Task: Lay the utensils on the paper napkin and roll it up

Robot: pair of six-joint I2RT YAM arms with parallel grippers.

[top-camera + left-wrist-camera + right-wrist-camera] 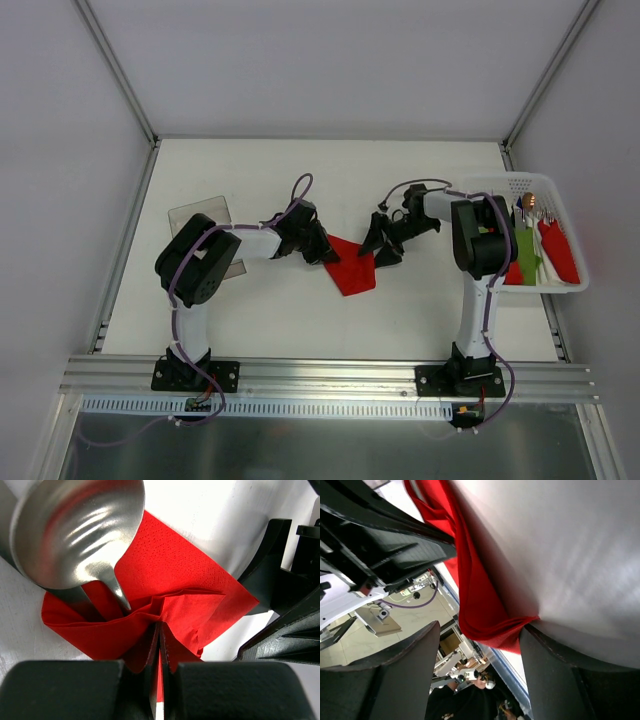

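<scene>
**Two robot arms meet over a red napkin on a white worktop**

White panels (pixel 300 60) and aluminium posts (pixel 115 70) wall in the worktop (pixel 250 310). Near its left edge lies a clear plastic piece (pixel 200 215). Mid-worktop, the left gripper (pixel 159 640) is clamped on a fold of the red paper napkin (pixel 200 575). A silver spoon (pixel 75 530) lies on the napkin, handle under the fold. The right gripper (pixel 479 630) stands wide, the napkin's edge between its fingers. At the right edge, a white basket (pixel 500 185) holds rolled bundles (pixel 556 250).
</scene>
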